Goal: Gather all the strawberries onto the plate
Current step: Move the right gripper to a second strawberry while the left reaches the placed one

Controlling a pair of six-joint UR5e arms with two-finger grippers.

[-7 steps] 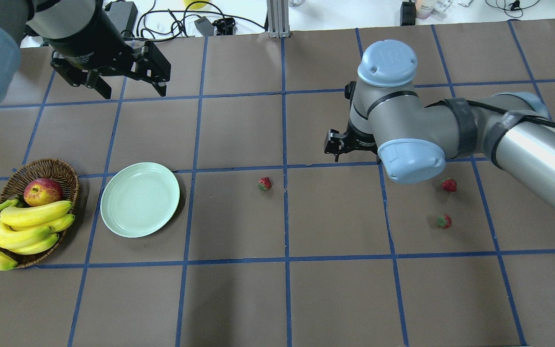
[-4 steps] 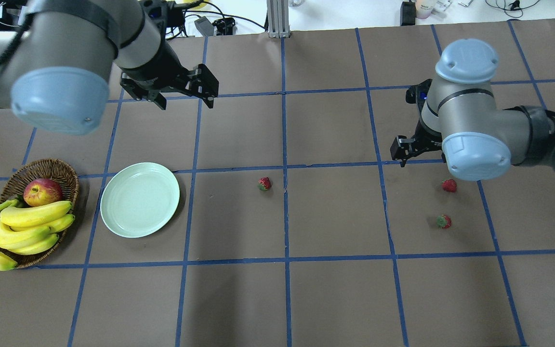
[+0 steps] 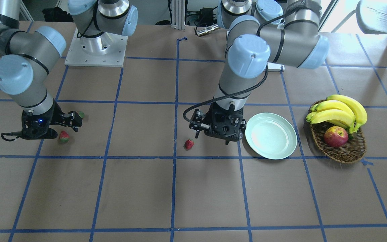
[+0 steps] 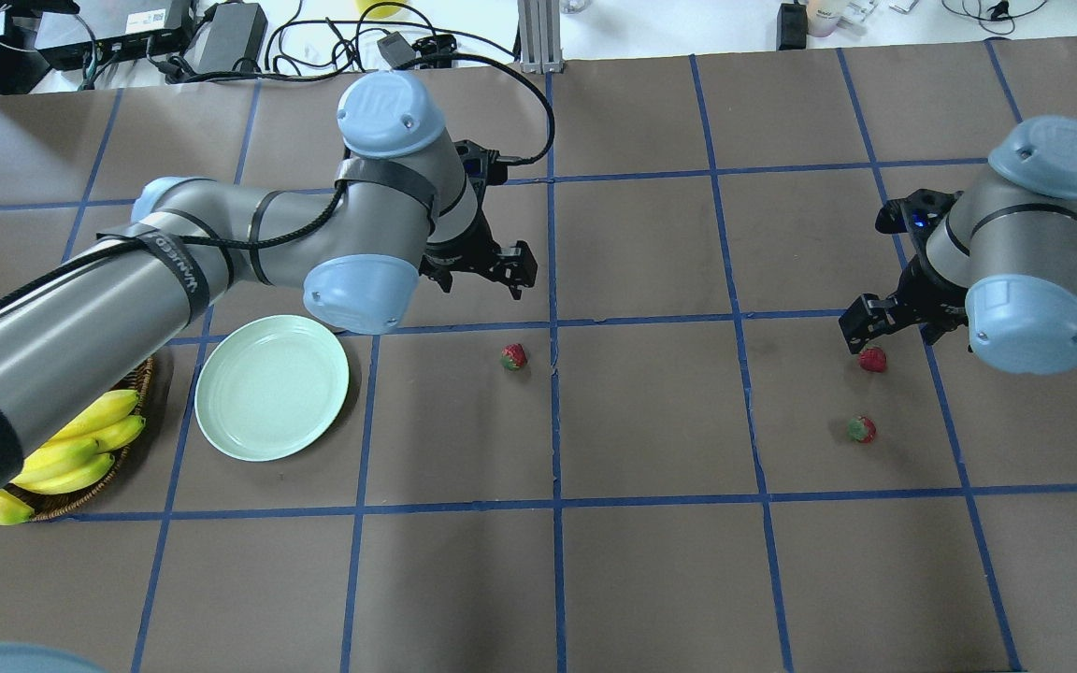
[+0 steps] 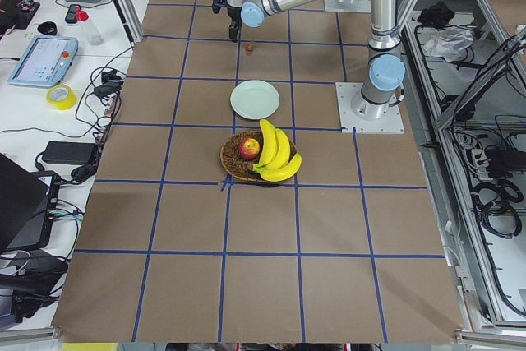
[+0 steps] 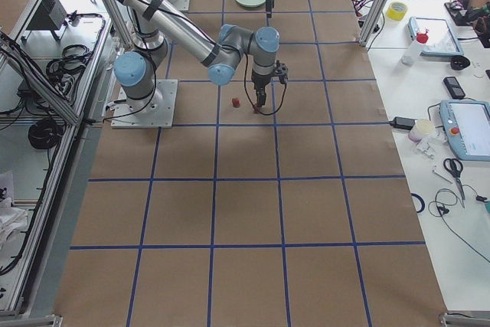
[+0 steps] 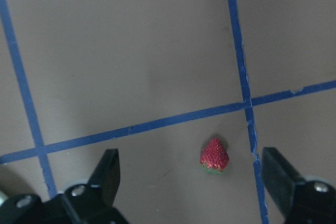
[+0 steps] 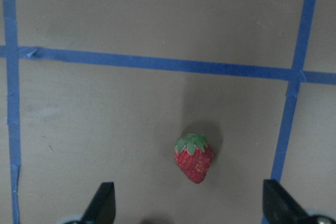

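Three strawberries lie on the brown table: one at the centre (image 4: 514, 356) (image 3: 189, 144), two at the right (image 4: 871, 360) (image 4: 861, 429). The pale green plate (image 4: 272, 387) (image 3: 270, 135) sits empty at the left. My left gripper (image 4: 482, 271) (image 7: 194, 182) is open and empty, hovering just beyond the centre strawberry (image 7: 214, 156), which shows between its fingers. My right gripper (image 4: 884, 318) (image 8: 191, 205) is open and empty, above the farther right strawberry (image 8: 194, 157) (image 3: 63, 136). The nearer one (image 3: 80, 114) lies beside it.
A wicker basket (image 3: 348, 154) with bananas (image 3: 338, 111) and an apple (image 3: 336, 136) stands left of the plate; in the overhead view my left arm covers much of it. Cables and devices lie along the table's far edge (image 4: 389, 42).
My left arm swung from the far left to over the centre strawberry. My right gripper moved right, to over the farther right strawberry. Strawberries and plate have not moved.
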